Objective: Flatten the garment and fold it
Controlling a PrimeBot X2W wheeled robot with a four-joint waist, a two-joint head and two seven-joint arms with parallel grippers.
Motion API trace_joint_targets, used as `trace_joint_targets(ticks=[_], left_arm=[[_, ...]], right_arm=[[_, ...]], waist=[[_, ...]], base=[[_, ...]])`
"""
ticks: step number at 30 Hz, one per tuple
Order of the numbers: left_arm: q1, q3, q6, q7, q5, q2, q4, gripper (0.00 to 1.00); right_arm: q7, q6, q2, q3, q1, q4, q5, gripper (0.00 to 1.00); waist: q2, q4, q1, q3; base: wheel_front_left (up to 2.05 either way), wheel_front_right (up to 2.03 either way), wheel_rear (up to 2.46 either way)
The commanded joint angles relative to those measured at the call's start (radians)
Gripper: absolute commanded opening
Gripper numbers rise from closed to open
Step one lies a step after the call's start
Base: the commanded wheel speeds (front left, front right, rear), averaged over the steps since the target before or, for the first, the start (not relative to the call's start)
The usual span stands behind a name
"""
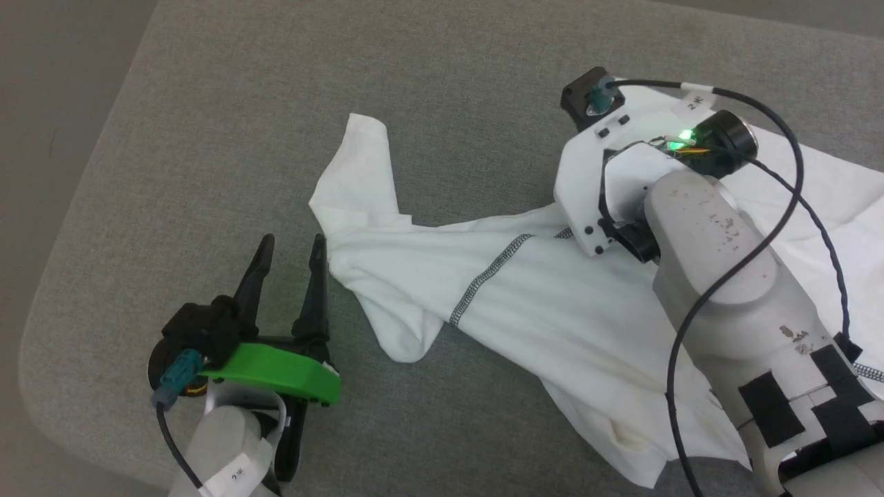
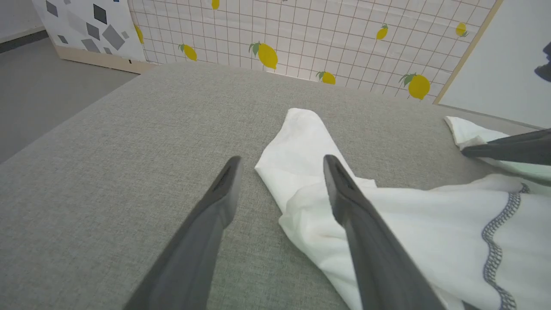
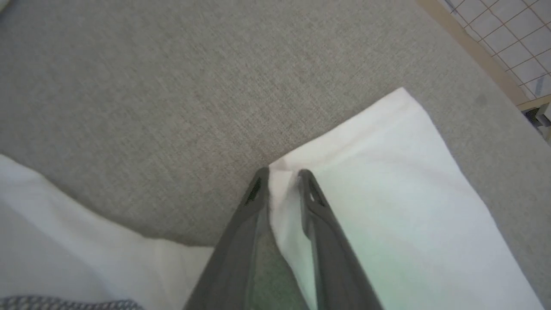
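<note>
The garment (image 1: 552, 304), a white shirt with grey zigzag stitching, lies crumpled and twisted across the grey table (image 1: 242, 103). One sleeve (image 1: 359, 172) points toward the far left. My left gripper (image 1: 293, 243) stands open just left of the garment's near fold, its right finger at the fabric's edge (image 2: 301, 206). In the left wrist view the left gripper (image 2: 282, 161) has nothing between its fingers. The right wrist (image 1: 594, 172) hangs over the garment's far side and hides its fingers. In the right wrist view my right gripper (image 3: 283, 174) pinches the edge of a flat white flap of the garment (image 3: 387, 181).
The table's rounded left corner (image 1: 41, 324) and left edge drop to grey floor (image 1: 41, 103). A lemon-patterned wall (image 2: 301, 34) stands beyond the far edge. A dark finger of the right gripper (image 2: 508, 148) shows at the right of the left wrist view.
</note>
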Motion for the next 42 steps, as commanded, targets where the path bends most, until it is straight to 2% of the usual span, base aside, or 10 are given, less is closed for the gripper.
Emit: trace_joint_targets(ticks=[1, 6, 13, 19, 24, 30, 34, 35, 36, 42], left_arm=[[-0.010, 0.008, -0.007, -0.005, 0.008, -0.005, 0.002, 1.00], [0.004, 0.028, -0.013, -0.005, 0.022, -0.009, 0.005, 1.00], [0.051, 0.058, -0.017, -0.005, 0.036, -0.009, 0.007, 1.00], [0.086, 0.070, -0.019, -0.005, 0.041, -0.007, 0.009, 1.00], [0.099, 0.072, -0.019, -0.005, 0.041, -0.007, 0.016, 1.00], [0.104, 0.073, -0.019, -0.005, 0.038, -0.006, 0.028, 1.00], [0.102, 0.072, -0.019, -0.005, 0.031, -0.002, 0.041, 1.00], [0.102, 0.072, -0.019, -0.005, 0.029, 0.000, 0.043, 1.00], [0.102, 0.072, -0.019, -0.005, 0.028, 0.001, 0.046, 1.00], [0.098, 0.056, -0.020, -0.002, 0.021, 0.003, 0.061, 1.00]], right_arm=[[-0.010, -0.002, -0.004, -0.002, 0.009, 0.010, 0.026, 0.00], [-0.103, -0.002, -0.004, -0.076, -0.001, -0.035, 0.105, 0.00], [-0.219, -0.002, -0.023, -0.367, 0.095, -0.168, 0.097, 0.00], [-0.159, -0.002, -0.098, -0.685, 0.320, -0.389, 0.050, 0.00], [-0.068, -0.002, -0.100, -0.946, 0.533, -0.571, 0.005, 0.00], [0.014, -0.002, -0.066, -1.161, 0.709, -0.694, -0.018, 0.00], [0.030, -0.002, -0.045, -1.230, 0.740, -0.736, -0.018, 0.00], [0.023, -0.002, -0.040, -1.220, 0.738, -0.744, -0.010, 0.36], [0.010, -0.002, -0.035, -1.209, 0.736, -0.755, -0.002, 1.00], [-0.104, -0.002, -0.016, -1.068, 0.721, -0.837, 0.029, 1.00]], waist=[[0.0000, -0.018, -0.0001, -0.018], [0.0000, -0.064, -0.0001, -0.077], [0.0000, -0.163, -0.0001, -0.177], [0.0000, -0.243, -0.0001, -0.223], [0.0000, -0.287, -0.0001, -0.242], [0.0000, -0.309, -0.0001, -0.250], [0.0000, -0.316, -0.0001, -0.252], [0.0000, -0.318, -0.0001, -0.252], [0.0000, -0.320, -0.0001, -0.253], [0.0000, -0.305, -0.0001, -0.258]], base=[[0.00, 0.00, 0.00], [0.00, 0.00, 0.00], [0.00, 0.00, 0.00], [0.00, 0.00, 0.00], [0.00, 0.00, 0.00], [0.00, 0.00, 0.00], [0.00, 0.00, 0.00], [0.00, 0.00, 0.00], [0.00, 0.00, 0.00], [0.00, 0.00, 0.00]])
